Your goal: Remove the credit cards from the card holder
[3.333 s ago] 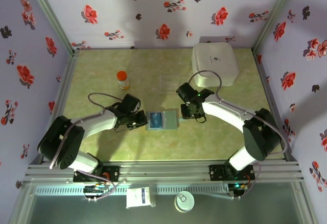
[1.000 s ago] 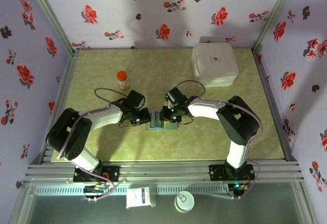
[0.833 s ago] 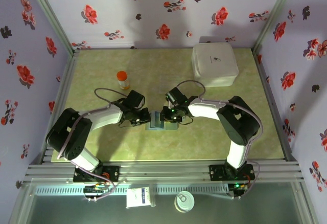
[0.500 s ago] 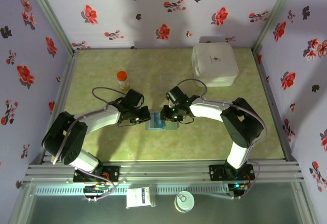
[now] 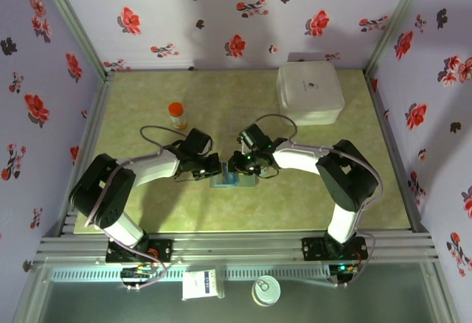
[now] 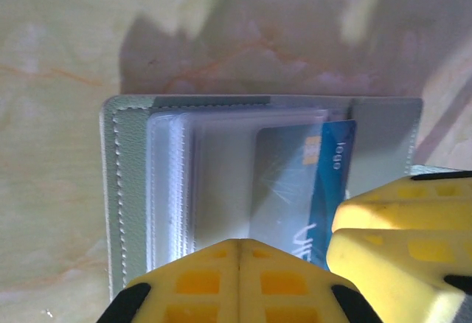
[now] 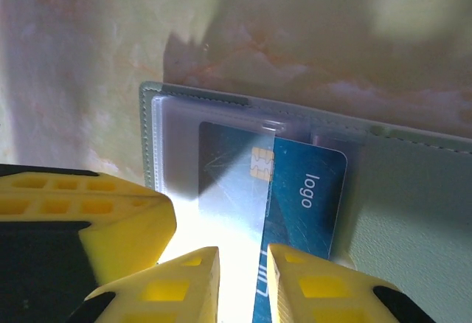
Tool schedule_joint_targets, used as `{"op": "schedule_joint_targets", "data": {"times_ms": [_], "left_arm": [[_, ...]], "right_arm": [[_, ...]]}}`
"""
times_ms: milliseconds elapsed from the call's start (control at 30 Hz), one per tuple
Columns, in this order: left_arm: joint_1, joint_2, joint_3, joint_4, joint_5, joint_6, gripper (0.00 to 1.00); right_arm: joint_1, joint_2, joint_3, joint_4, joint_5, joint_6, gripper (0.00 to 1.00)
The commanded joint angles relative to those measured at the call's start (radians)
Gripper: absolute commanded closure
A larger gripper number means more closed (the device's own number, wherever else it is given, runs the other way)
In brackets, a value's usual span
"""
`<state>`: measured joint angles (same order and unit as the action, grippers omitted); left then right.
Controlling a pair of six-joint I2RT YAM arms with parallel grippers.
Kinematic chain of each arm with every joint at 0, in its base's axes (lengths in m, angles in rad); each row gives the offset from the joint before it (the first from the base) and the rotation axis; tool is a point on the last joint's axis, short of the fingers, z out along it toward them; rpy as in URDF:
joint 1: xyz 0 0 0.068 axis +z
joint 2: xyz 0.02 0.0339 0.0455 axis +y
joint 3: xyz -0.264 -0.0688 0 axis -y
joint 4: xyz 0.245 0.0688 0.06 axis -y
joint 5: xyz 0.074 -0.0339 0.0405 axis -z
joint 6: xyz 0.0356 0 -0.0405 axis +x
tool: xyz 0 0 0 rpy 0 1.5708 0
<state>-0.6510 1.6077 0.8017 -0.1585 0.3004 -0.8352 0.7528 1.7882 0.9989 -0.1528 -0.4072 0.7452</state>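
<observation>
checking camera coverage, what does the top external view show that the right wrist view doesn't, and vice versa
Top external: the white box at far right, the small orange bottle left of centre, and both arms, left gripper and right gripper close together over the card holder. Right wrist: a blue credit card with a chip and the word logo, partly out of its clear sleeve, the right gripper slightly open at its near edge. Both: the card holder lying open on the green table.

Lower end of blue card (image 7: 306, 190) behind right pincer (image 7: 243, 264)
</observation>
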Motion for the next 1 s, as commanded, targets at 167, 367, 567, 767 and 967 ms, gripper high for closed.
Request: {"op": "schedule_joint_targets", "data": {"times_ms": [167, 367, 567, 767, 967], "left_arm": [[-0.005, 0.030, 0.027, -0.046, -0.013, 0.026, 0.99], [-0.004, 0.034, 0.033, -0.060, -0.017, 0.030, 0.99], [-0.004, 0.020, 0.042, -0.058, -0.017, 0.025, 0.99], [-0.006, -0.001, 0.058, -0.038, 0.017, 0.003, 0.99], [-0.034, 0.000, 0.089, -0.046, 0.022, -0.003, 0.99]], "right_arm": [[0.008, 0.040, 0.020, -0.054, 0.011, -0.004, 0.76], [0.008, 0.000, 0.018, -0.068, 0.036, -0.011, 0.76], [0.008, -0.052, 0.024, -0.089, 0.038, -0.019, 0.75], [0.000, -0.098, 0.007, -0.105, 0.054, -0.023, 0.73], [-0.013, -0.079, -0.023, -0.094, 0.065, -0.007, 0.71]]}}
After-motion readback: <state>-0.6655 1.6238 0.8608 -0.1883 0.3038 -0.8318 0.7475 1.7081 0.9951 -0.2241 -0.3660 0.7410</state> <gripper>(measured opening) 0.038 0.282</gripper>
